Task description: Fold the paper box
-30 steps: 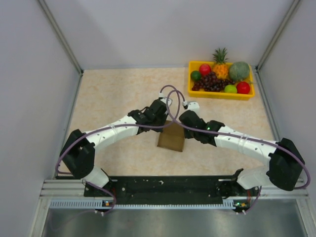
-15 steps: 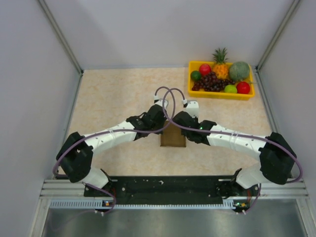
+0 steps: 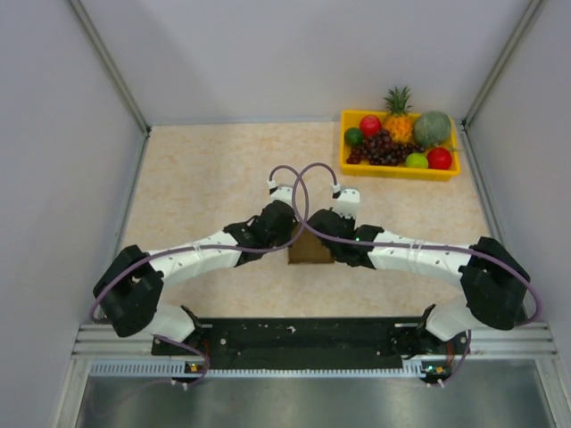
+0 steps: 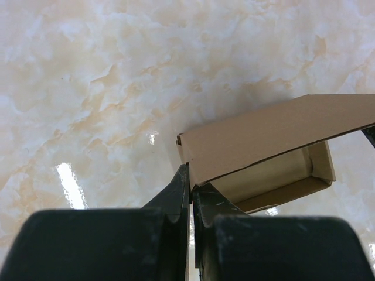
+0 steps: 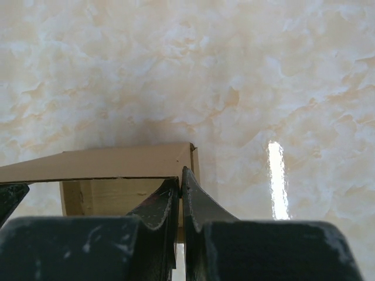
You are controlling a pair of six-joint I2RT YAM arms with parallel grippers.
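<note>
Table (image 3: 196,178): a glossy beige slab with a marble pattern is carrying everything; glare streaks are showing in both wrist views.

Left arm (image 3: 196,259) and right arm (image 3: 419,260): white shells with black joints are curving in from the near corners and meeting at the table's middle, with purple cables looping above the wrists.

Yellow tray (image 3: 401,173): a rectangular plastic tray is sitting at the far right corner, well apart from the arms, holding fruit (image 3: 393,143) that looks smooth and moulded.

Paper box (image 3: 308,252): plain matte brown cardboard is sitting at the table's centre between the two wrists, which are covering much of it from above. From the left wrist, the box (image 4: 275,132) is showing a broad flat panel tilting over a shallow rectangular trough with short upright walls. From the right wrist, the same panel (image 5: 105,161) is appearing as a thin band with a sharp corner.

Left fingers (image 4: 183,184): black, tapered, pressing together on a thin cardboard edge at the box's corner.

Right fingers (image 5: 188,190): black, likewise pinching a cardboard edge at the opposite corner.
</note>
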